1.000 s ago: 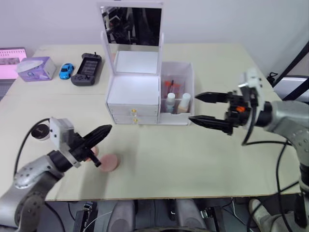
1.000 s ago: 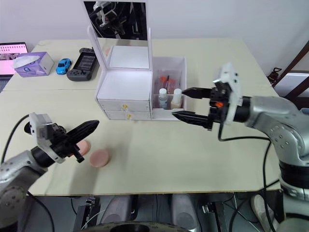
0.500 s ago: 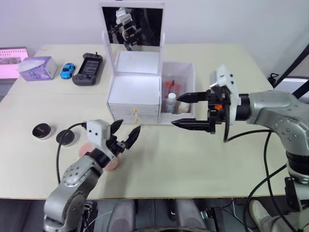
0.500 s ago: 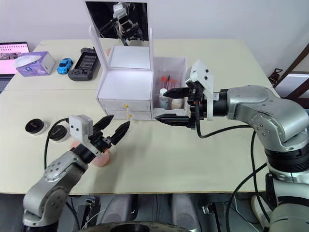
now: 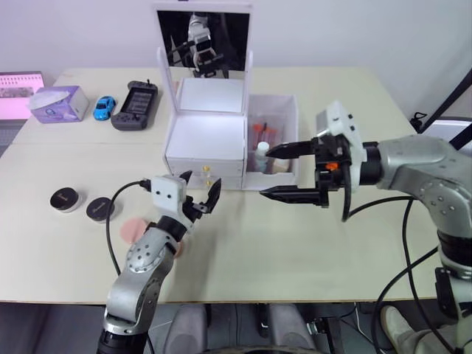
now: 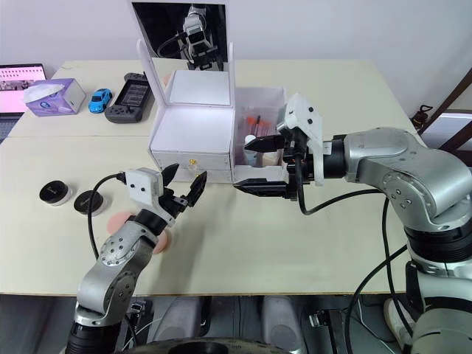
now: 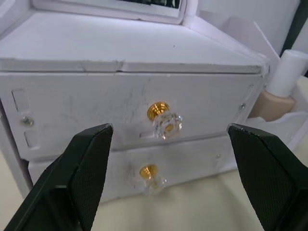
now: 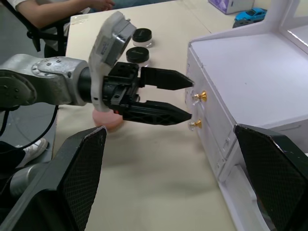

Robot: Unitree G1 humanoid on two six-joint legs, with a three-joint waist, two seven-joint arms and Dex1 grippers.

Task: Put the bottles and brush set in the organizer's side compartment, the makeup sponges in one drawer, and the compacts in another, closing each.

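- Head views give us the table [image 5: 243,258] first: bare top runs from the organizer's front to the near edge, and the right half is open too.
- We see one organizer [image 5: 205,140] mid-table, mirror upright, both of its two gold-knobbed drawers shut; its side compartment [image 5: 284,122] on the right holds two bottles [image 5: 261,157] and the brush set [image 5: 259,133].
- Our right gripper [image 5: 287,173] hovers just in front of that compartment, fingers spread wide, empty.
- Our left gripper [image 5: 200,198] sits close before the drawers, fingers parted, gripping nothing, not touching the knobs.
- We count two compacts [image 5: 100,209] side by side near the left edge, well apart from the organizer.
- We count two sponges [image 6: 118,220] on the table beside the left arm, partly hidden by it.
- Along the far left edge we see one tissue box [image 5: 55,103], one blue toy car [image 5: 103,108], one dark handheld console [image 5: 134,105].
- Left wrist view shows both knobs [image 7: 162,119] up close between the spread fingers, plus the beige bottle beside the drawers.
- Right wrist view adds a person's arm [image 8: 53,9] at the table's far corner.
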